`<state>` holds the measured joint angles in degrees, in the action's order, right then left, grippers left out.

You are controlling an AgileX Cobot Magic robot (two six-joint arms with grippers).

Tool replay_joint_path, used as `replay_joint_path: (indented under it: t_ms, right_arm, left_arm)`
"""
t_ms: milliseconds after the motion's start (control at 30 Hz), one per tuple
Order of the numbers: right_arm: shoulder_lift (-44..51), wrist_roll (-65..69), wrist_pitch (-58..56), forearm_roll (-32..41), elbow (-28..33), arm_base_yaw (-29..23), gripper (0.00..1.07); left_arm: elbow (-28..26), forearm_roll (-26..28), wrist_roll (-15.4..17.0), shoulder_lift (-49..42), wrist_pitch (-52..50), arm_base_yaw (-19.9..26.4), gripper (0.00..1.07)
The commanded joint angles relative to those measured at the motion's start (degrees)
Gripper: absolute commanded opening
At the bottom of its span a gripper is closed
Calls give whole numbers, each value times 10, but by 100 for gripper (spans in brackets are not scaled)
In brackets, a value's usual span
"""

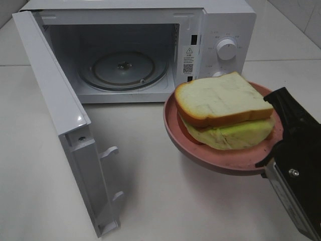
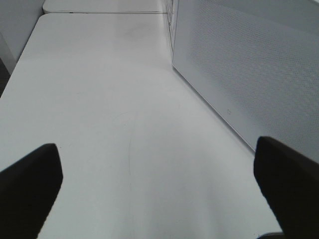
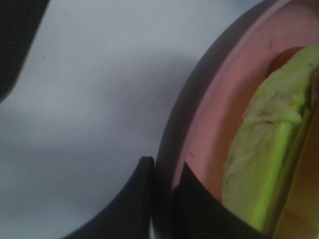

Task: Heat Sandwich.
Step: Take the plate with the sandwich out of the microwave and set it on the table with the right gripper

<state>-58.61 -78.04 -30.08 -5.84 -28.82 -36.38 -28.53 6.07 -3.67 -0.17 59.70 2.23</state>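
The sandwich [image 1: 224, 108], white bread with tan crust and yellow-green filling [image 3: 269, 164], lies on a round pink plate [image 1: 220, 158]. My right gripper [image 1: 273, 153] is shut on the plate's rim [image 3: 199, 124] and holds it lifted above the table, in front of the microwave's control panel. The microwave [image 1: 150, 45] stands at the back with its door [image 1: 60, 115] swung wide open and a glass turntable [image 1: 123, 70] inside. My left gripper [image 2: 159, 194] is open over bare table beside the microwave's door [image 2: 249, 69], holding nothing. It does not show in the high view.
The open door juts toward the front left of the white table [image 1: 165, 201]. Control knobs [image 1: 226, 49] sit on the microwave's right side, just behind the plate. A tiled wall [image 1: 301, 15] rises at the back right.
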Motion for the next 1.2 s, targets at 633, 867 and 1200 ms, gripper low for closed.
replay_joint_path:
  t_ms: [633, 867, 1200]
  right_arm:
    - [53, 293, -45, -151, 24, 2, 0]
    - [53, 396, -91, -206, 24, 2, 0]
    - [53, 581, -154, -266, 24, 2, 0]
  left_arm:
    - [2, 0, 1, -15, -3, 1, 101]
    - [2, 0, 1, -15, -3, 1, 101]
    - [2, 0, 1, -15, -3, 1, 101]
